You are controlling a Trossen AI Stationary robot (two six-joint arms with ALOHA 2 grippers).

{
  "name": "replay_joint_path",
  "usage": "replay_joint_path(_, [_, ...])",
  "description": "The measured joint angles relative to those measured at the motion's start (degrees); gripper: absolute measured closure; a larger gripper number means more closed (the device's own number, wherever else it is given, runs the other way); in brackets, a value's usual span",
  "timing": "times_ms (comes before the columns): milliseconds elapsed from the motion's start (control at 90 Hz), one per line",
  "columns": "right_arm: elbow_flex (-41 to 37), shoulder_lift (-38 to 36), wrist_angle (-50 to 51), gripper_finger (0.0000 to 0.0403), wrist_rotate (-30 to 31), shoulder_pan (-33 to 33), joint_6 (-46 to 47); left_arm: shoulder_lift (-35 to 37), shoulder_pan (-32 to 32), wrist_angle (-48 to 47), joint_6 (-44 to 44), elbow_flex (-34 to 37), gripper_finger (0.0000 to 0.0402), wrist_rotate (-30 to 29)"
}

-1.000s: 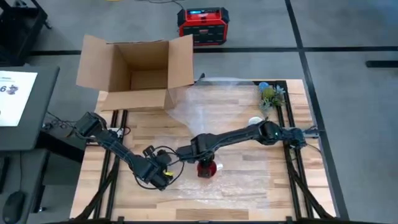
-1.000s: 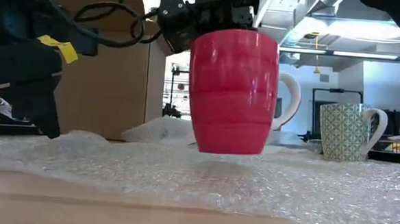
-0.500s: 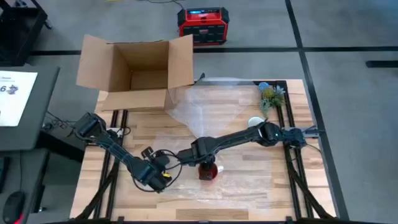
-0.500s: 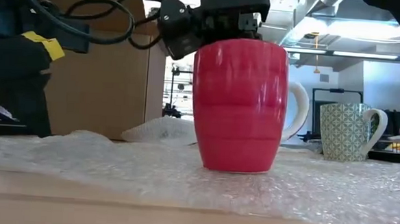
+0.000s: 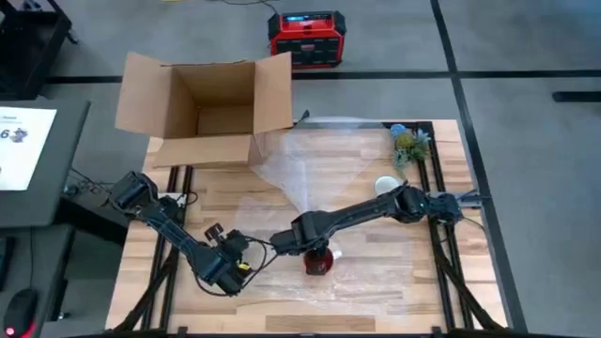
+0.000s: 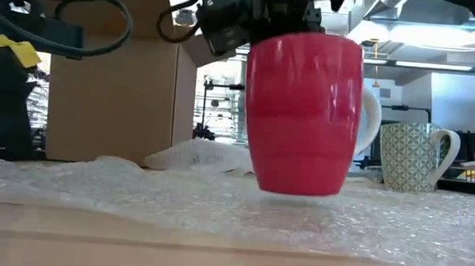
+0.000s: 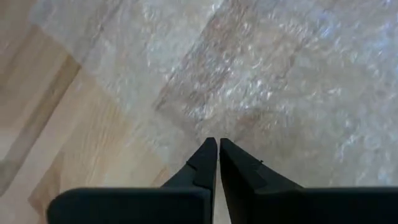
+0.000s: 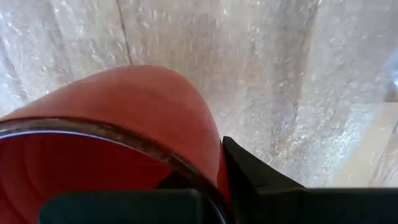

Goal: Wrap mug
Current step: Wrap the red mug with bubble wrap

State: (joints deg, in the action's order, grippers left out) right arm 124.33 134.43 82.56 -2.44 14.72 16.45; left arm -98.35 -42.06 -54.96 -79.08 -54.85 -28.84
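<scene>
While the right gripper clamps the rim of the red mug, holding it just above the bubble wrap, placing appears underway. Next, the left gripper, fingers pressed together nearby, likely must lift a wrap edge.

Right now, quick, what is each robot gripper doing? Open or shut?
Left gripper: shut, holding nothing, over the bubble wrap.
Right gripper: shut on the rim of the red mug.
</scene>
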Motion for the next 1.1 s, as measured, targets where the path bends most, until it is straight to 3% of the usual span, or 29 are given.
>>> replay_joint_path(422, [0.04, -0.37, 2.25, 0.0386, 2.85, 1.06, -1.33, 0.00, -1.78, -1.15, -4.04, 0.00, 0.0402, -0.02])
replay_joint_path(767, [0.11, -0.77, -3.99, 0.0385, 2.38, -0.47, -3.87, 0.00, -1.79, -1.09, -4.75, 0.00, 0.0402, -0.05])
replay_joint_path(1100, [0.09, -0.74, 1.02, 0.0385, 2.54, -1.58, -3.02, 0.00, -1.79, -1.05, -4.82, 0.00, 0.0402, -0.24])
